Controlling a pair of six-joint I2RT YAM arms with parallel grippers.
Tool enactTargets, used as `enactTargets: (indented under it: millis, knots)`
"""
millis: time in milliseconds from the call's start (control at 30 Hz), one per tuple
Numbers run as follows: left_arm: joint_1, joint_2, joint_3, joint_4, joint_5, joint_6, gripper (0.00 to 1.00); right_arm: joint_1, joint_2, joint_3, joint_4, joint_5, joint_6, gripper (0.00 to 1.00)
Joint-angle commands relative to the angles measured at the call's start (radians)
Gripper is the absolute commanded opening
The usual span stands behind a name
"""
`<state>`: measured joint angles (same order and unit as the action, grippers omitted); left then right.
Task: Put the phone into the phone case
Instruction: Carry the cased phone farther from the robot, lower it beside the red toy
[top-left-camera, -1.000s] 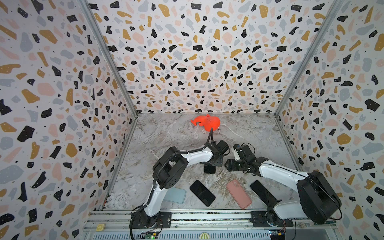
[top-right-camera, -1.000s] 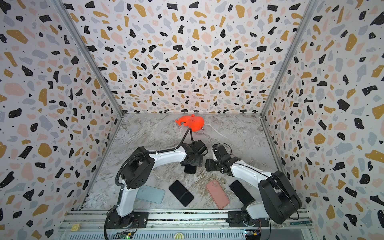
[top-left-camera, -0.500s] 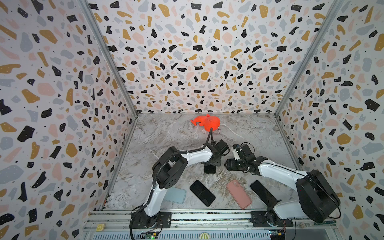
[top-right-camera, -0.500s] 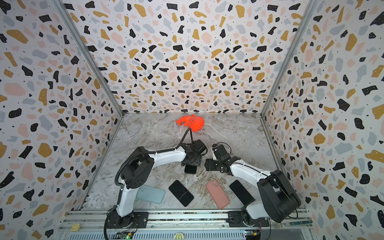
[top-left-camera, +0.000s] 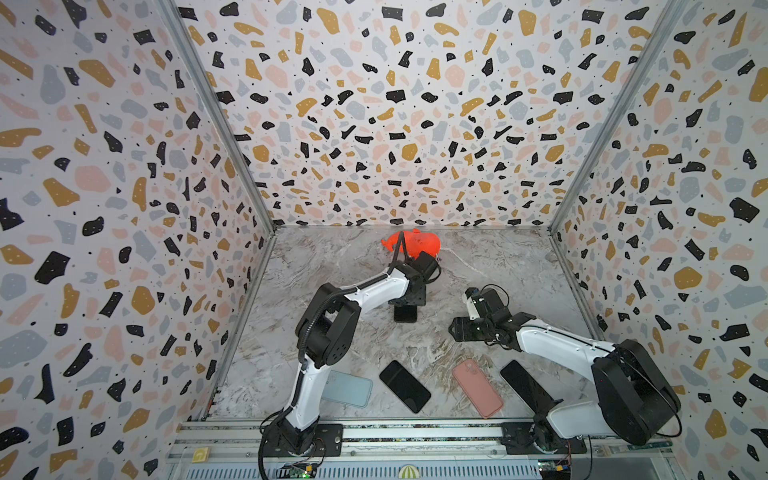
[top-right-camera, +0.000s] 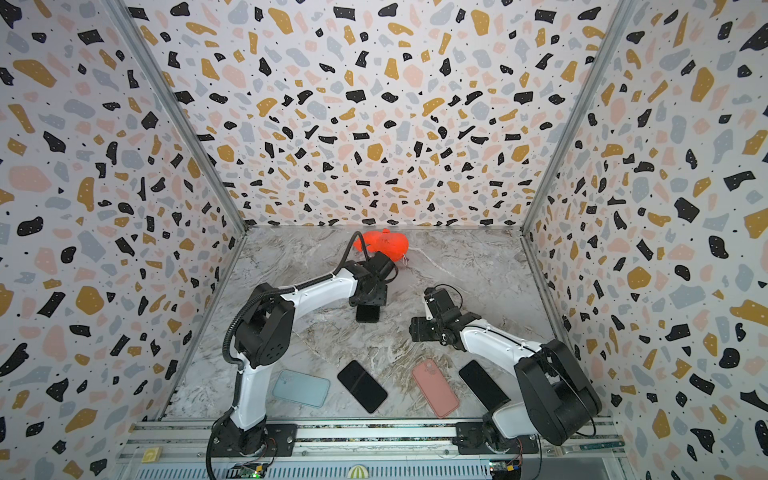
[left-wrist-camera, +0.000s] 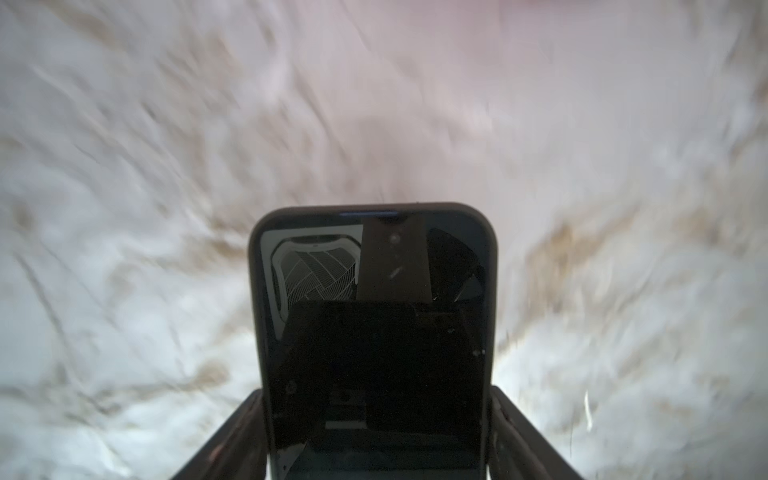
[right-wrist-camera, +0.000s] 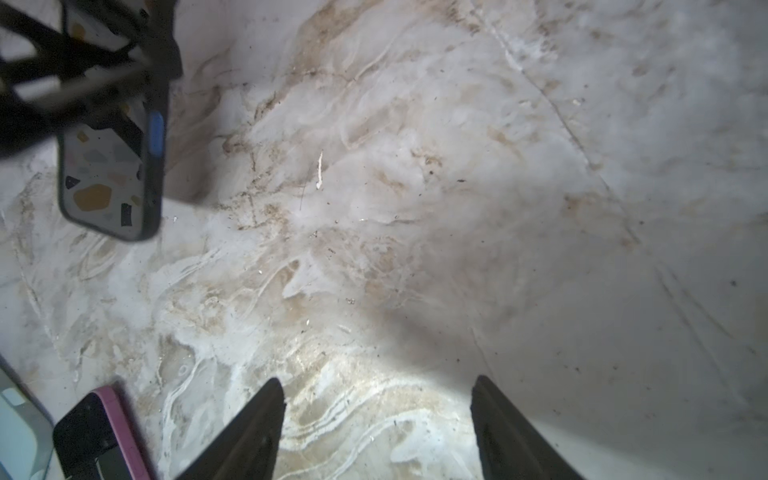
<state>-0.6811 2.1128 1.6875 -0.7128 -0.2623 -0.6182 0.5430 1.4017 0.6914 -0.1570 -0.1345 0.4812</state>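
Gripping: left gripper has its jaws closed on the two long edges of the phone, around mid-length. About half or less of the handset juts out past the fingertips.
Phone position: close to table centre, a touch toward 12 o'clock. The shadow beneath it in the right wrist view suggests it is lifted clear and tilted.
Phone build: glossy black glass with a thick dark rim. Whether that rim is already a case, I cannot tell.
Handling: judged rigid, fairly dense, slick on the glass and breakable if dropped. Long edges are the place to hold, and mid-length would resist pivoting better than one end.
Right gripper: jaws wide apart with nothing between them, over bare table, at about 4 o'clock from the held phone.
Front row: pale blue case at 7 o'clock, black phone at 6, pink case at 5, second black phone at 4, beside the right arm.
Back: orange object at 12 o'clock.
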Motion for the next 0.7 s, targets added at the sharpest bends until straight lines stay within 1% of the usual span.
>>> enactTargets:
  millis: [0,167,267,467,667]
  knots:
    - [0.046,0.056,0.113,-0.053,-0.040,0.048,0.69,-0.003,0.004,0.038,-0.010,0.001,0.001,0.73]
    - [0.092,0.194,0.340,-0.129,-0.061,0.074,0.69,-0.003,0.013,0.045,-0.012,0.006,-0.007,0.73]
    - [0.113,0.264,0.443,-0.158,-0.049,0.076,0.69,-0.005,0.019,0.046,-0.013,0.007,-0.010,0.73]
    - [0.123,0.334,0.525,-0.150,-0.031,0.069,0.69,-0.011,0.029,0.048,-0.012,0.004,-0.013,0.73]
    - [0.129,0.351,0.527,-0.145,-0.028,0.067,0.70,-0.015,0.032,0.042,-0.003,-0.003,-0.015,0.73]
